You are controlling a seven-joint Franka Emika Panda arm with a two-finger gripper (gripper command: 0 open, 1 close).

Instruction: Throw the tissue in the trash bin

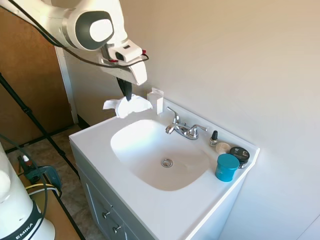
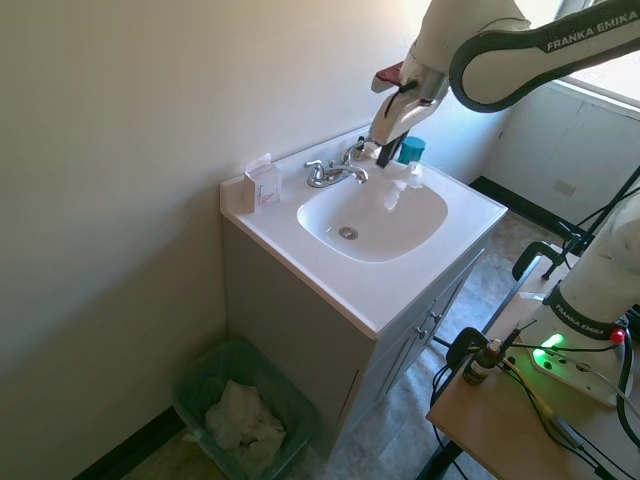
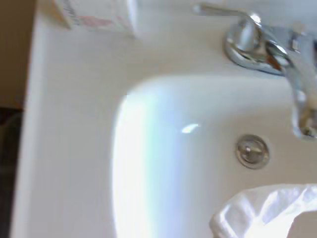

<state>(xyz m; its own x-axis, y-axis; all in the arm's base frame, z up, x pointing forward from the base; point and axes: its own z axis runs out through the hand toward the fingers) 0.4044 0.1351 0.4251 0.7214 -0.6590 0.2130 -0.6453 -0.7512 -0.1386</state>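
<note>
The tissue (image 1: 127, 105) hangs in the air above the sink (image 1: 131, 145), over the part of the basin away from the faucet (image 1: 182, 129), lifted clear so it can travel to the trash bin (image 2: 246, 410) on the floor below the sink. It dangles directly under the gripper (image 1: 126, 93), whose fingers pinch its upper folds.

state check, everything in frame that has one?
tool: shut on tissue, raised over the sink
tissue: crumpled, hanging in the air from the tool
sink: dry, nothing in the basin, drain open
faucet: no water running
teal jar: upright, lid on
black jar: lid on
small bottle: upright, capped
carton: upright at the wall
bin: open, lined, white paper inside
</note>
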